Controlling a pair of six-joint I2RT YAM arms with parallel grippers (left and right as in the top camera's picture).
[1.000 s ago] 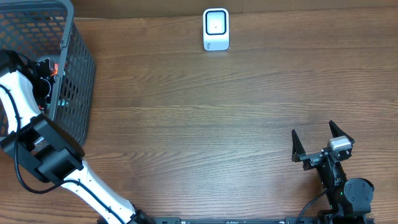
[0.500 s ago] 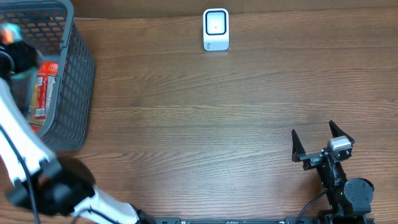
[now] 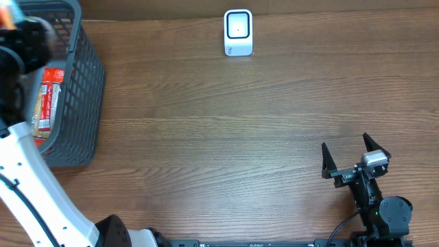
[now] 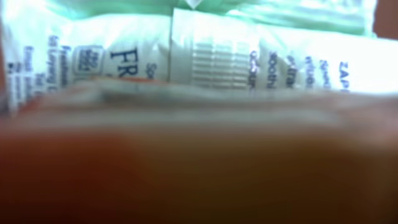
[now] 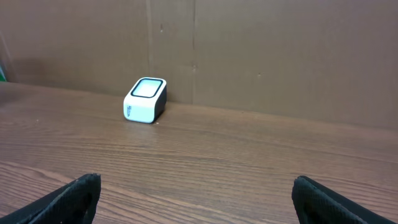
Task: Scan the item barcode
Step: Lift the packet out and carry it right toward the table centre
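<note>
Little of the job looks done. The scanner (image 3: 238, 32) stands alone at the top centre of the overhead frame, upright on the counter (image 3: 226, 137), with nothing in front of its window and no item anywhere near it. What else there is to scan lies in the grey mesh basket (image 3: 86, 89) at the upper left: a red-and-white packet (image 3: 46, 96) rests inside it, well apart from the scanner. The left arm (image 3: 31, 185) rises along the left edge, and its blurred end hangs over the basket's far corner. The left fingers cannot be made out there, and the wrist view does not show them either, so I cannot tell how far they are open, but they have hold of an item. That wrist view is filled, very close, by a white printed wrapper (image 4: 205, 56) with green above it and an orange-red blur (image 4: 199, 168) below. A patch of fine level lines on the wrapper may be a barcode, but it is too soft to be sure. The right fingers (image 3: 327, 163) at the lower right are spread wide with nothing between them, pointed across the bare counter toward the scanner. By my reading the pick is done. The item has yet to be carried across and turned so that its barcode faces the scanner's window.
</note>
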